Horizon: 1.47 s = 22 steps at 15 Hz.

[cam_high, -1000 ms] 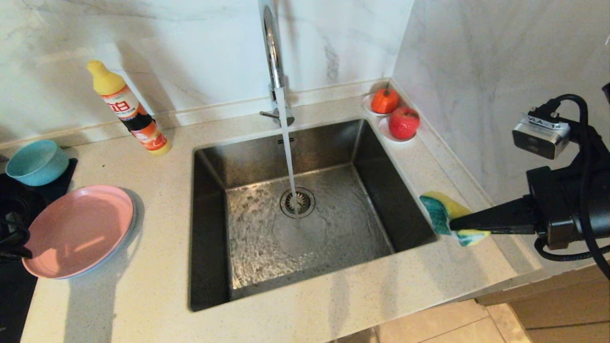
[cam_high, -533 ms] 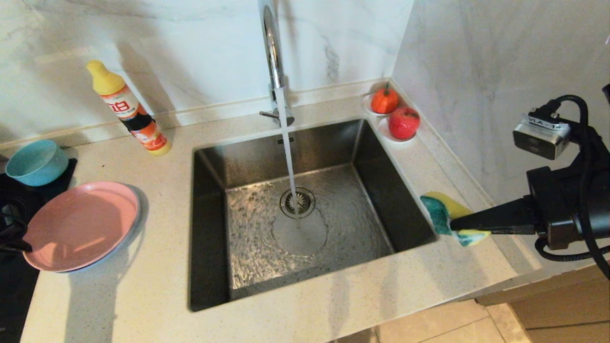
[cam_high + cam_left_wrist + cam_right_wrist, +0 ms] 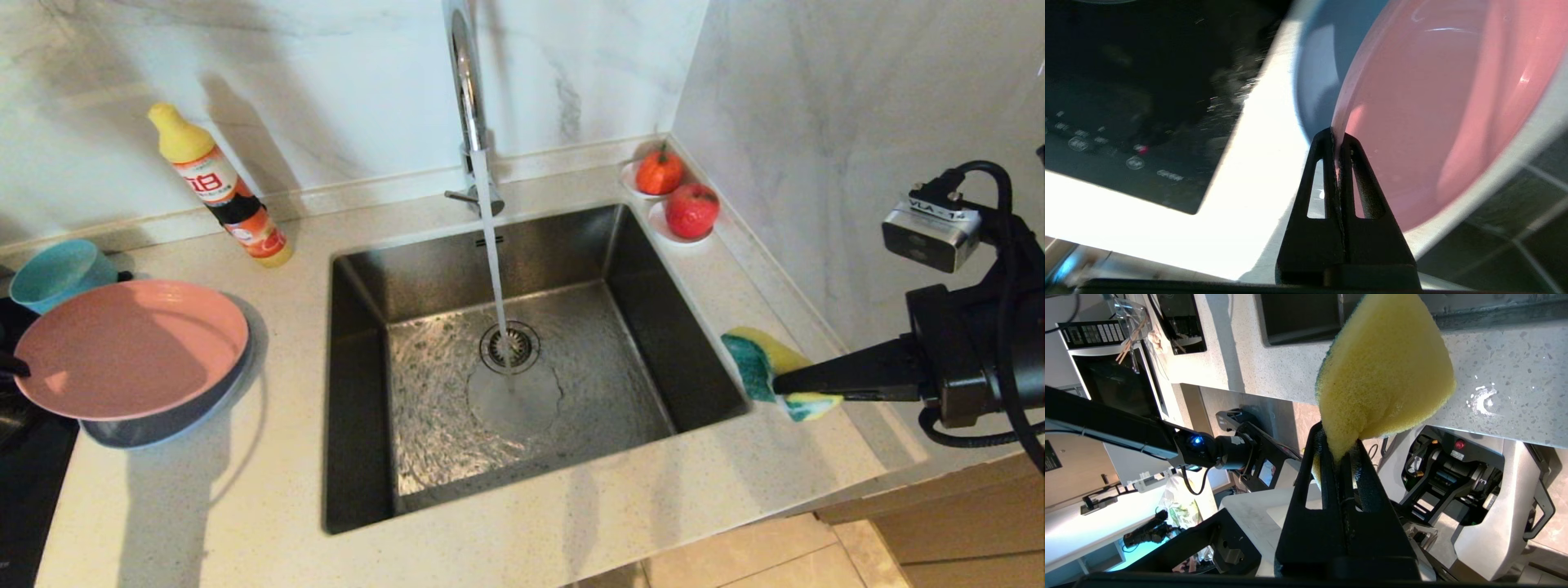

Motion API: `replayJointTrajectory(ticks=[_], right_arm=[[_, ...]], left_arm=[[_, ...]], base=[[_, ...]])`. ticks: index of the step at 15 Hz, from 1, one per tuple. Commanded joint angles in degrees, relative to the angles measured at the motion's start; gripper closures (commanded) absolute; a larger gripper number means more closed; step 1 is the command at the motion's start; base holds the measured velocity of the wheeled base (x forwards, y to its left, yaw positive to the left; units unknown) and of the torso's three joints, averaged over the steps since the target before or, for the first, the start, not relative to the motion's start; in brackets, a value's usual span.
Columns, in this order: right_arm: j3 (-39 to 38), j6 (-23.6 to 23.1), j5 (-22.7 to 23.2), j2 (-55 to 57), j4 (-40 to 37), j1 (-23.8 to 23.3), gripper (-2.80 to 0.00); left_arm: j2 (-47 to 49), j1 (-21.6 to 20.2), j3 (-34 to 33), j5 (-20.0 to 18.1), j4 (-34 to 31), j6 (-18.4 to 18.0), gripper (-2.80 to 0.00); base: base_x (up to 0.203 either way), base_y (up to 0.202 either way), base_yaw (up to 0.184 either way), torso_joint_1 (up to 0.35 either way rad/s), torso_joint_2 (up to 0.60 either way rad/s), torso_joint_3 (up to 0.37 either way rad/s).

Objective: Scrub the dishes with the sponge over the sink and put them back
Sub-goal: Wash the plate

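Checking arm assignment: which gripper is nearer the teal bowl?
Left. The left gripper is clamped on the pink plate's rim, right beside the teal bowl. The right gripper holds the sponge across the sink.

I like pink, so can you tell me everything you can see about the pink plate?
The pink plate is round, shallow and smooth, maybe plastic, with a low raised rim. It looks empty. The left gripper has its jaws shut on the plate's edge and holds it tilted above a pale bluish plate on the counter, left of the sink. A teal bowl sits just behind it.
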State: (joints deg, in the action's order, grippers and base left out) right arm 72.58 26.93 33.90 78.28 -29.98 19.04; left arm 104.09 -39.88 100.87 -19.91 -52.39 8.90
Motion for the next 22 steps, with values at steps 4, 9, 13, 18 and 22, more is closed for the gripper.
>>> replayJointTrajectory(ticks=[4,9,13,18,22], right_arm=[[-0.34,0.14,0.2,0.04,-0.16,0.03,0.0],[-0.07,0.14,0.2,-0.03,-0.16,0.03,0.0],[0.28,0.23,0.19,-0.42,-0.25,0.03,0.0],[0.46,0.32,0.11,-0.93,-0.16,-0.17,0.0],[0.54,0.23,0.11,-0.67,-0.08,-1.31,0.0]], left_arm=[[-4.12,0.06,3.3,-4.05,-0.34,1.2,0.0],[-9.71,2.74,3.36,-9.13,-4.64,1.26,0.0],[-15.27,12.98,2.07,-9.59,-8.04,1.48,0.0],[-17.47,28.8,-2.03,-6.56,-8.87,5.15,0.0],[-13.37,38.44,-4.74,0.54,-2.69,11.13,0.0]], base=[[0.0,0.0,0.0,0.0,0.0,0.0],[0.0,0.0,0.0,0.0,0.0,0.0],[0.0,0.0,0.0,0.0,0.0,0.0],[0.0,0.0,0.0,0.0,0.0,0.0],[0.0,0.0,0.0,0.0,0.0,0.0]])
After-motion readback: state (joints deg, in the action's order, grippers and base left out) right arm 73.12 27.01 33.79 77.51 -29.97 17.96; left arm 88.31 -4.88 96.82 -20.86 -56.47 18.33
